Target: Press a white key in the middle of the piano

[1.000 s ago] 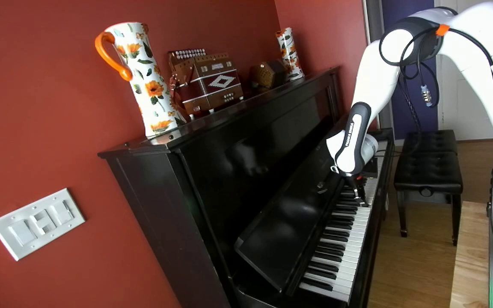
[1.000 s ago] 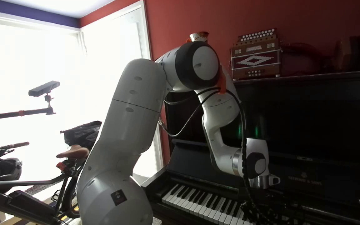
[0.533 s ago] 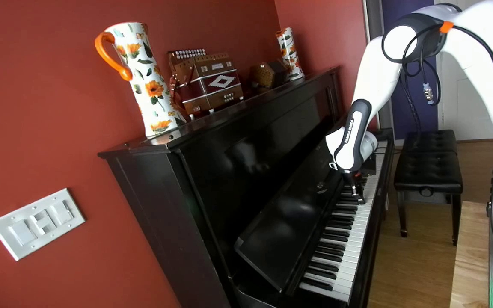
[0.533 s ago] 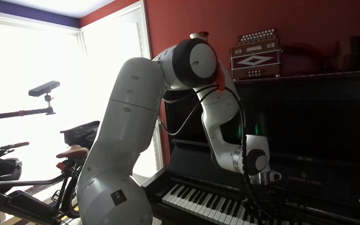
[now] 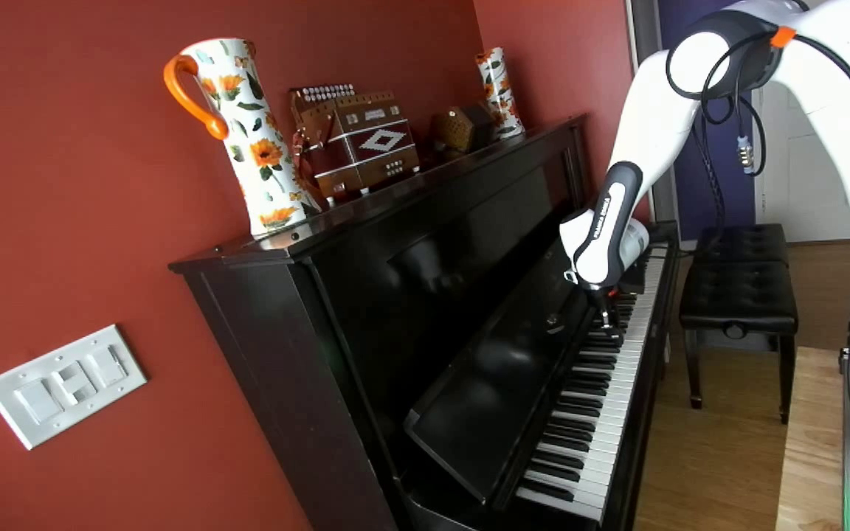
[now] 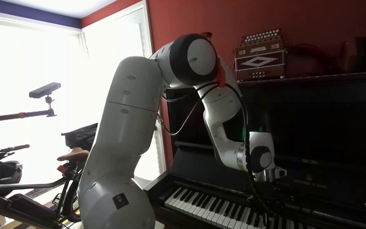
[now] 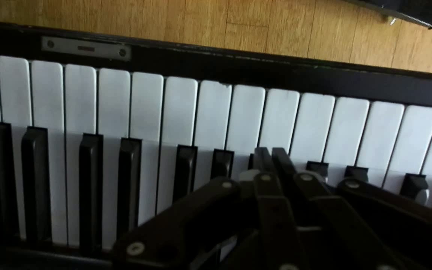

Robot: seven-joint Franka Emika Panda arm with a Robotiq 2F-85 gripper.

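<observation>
The piano is a black upright, also in an exterior view. Its row of white and black keys runs below the tall front. My gripper is over the middle stretch of keys, pointing down. In the wrist view, its two dark fingertips are close together with a narrow gap and nothing between them. They overlap the inner end of a white key's wide front part, near a half-hidden black key. The tips appear raised above the keys; the exact height is hard to tell. The gripper body hides several keys behind it.
A black padded bench stands beyond the keyboard. Flowered jugs and an accordion stand on the piano top. The black key rail edges the keys. A bicycle stands by the window.
The arm and gripper have risen. In an exterior view the gripper shifts up and slightly left, away from the white keys. The upper arm has pulled back. The fingers look unchanged.
</observation>
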